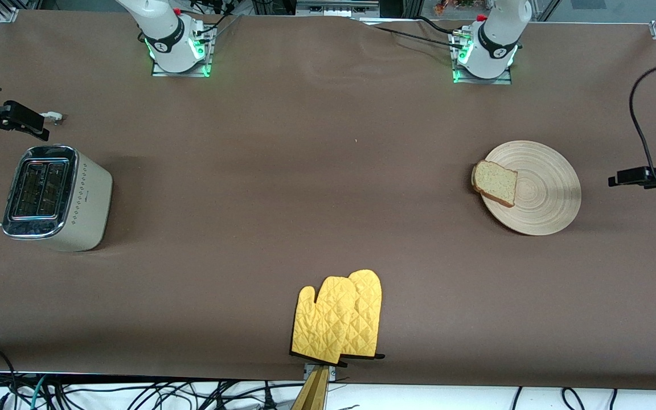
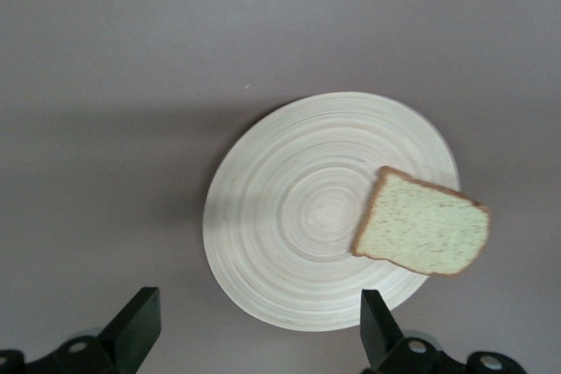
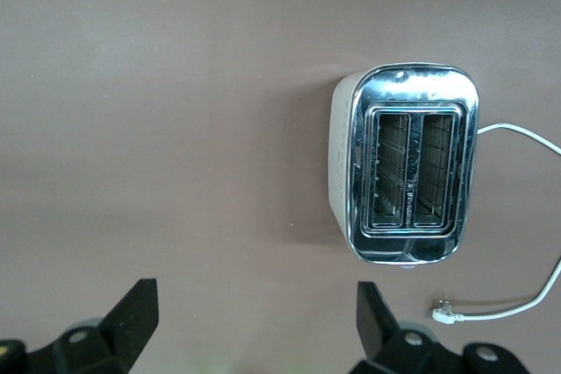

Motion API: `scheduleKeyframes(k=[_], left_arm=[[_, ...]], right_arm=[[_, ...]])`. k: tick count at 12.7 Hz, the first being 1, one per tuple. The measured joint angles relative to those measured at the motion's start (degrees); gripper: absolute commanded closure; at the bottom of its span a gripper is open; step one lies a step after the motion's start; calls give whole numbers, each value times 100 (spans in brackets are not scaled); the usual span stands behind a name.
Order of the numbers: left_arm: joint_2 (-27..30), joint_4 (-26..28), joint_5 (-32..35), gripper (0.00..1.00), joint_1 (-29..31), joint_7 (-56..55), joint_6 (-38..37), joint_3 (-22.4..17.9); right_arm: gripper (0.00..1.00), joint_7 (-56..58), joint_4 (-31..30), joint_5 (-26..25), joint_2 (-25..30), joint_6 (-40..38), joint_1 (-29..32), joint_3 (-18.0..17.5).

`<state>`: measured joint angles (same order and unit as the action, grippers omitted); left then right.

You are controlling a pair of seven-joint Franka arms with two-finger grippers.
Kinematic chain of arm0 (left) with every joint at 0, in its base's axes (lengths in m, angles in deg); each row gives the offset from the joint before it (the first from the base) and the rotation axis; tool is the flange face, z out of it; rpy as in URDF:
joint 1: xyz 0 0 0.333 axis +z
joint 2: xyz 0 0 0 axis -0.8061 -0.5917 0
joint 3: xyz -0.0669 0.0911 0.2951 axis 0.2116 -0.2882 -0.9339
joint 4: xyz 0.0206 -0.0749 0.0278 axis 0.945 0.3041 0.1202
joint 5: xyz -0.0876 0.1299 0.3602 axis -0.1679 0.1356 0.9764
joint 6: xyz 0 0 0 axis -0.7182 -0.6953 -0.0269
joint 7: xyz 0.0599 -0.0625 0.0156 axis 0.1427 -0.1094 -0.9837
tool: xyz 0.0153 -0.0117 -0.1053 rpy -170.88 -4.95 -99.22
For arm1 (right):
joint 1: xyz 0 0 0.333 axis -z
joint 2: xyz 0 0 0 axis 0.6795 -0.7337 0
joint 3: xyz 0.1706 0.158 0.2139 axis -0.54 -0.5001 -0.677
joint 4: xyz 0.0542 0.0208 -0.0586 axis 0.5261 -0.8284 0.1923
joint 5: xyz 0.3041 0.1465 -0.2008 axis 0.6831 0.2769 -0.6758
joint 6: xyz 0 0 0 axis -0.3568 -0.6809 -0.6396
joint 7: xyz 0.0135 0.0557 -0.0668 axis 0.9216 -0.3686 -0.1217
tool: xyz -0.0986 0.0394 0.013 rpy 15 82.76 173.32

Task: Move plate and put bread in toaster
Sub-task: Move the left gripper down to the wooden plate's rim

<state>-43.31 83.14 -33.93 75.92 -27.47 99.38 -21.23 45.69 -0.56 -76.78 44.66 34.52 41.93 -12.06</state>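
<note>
Front view: plate (image 1: pixel 538 191) at the left arm's end of the bench, bread (image 1: pixel 495 182) overhanging its rim; toaster (image 1: pixel 54 196) at the right arm's end.

Left wrist view: left tool (image 2: pixel 254 330) released, above the plate. Tilting could spill the bread.

Right wrist view: right tool (image 3: pixel 254 330) released, above the toaster, waiting.

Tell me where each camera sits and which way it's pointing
Front view: high across the table, facing both arm bases; sees toaster, plate, bread.
Left wrist view: looks down on plate and bread; open left gripper shows.
Right wrist view: looks down on toaster; open right gripper shows.
Each wrist view shares its things with the front.
</note>
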Motion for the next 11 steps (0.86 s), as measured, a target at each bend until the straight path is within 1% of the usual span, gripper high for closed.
scheduleKeyframes(k=[3, 5, 7, 10, 11], left_arm=[[-1160, -457, -362, 0, 781, 742, 15, 114], [-1750, -669, -724, 0, 1000, 1297, -2, 174], [-2140, -745, -1182, 0, 1028, 1647, -69, 182], [-2445, -758, -1598, 0, 1069, 1728, -417, 194], [-2527, -756, -1710, 5, 1079, 1743, -492, 197]], right_arm=[[0, -1, 0, 0, 0, -1, 0, -1], [0, -1, 0, 0, 0, -2, 0, -1], [0, -2, 0, 0, 0, -3, 0, 0], [0, -2, 0, 0, 0, -3, 0, -1], [0, -2, 0, 0, 0, -3, 0, -1]])
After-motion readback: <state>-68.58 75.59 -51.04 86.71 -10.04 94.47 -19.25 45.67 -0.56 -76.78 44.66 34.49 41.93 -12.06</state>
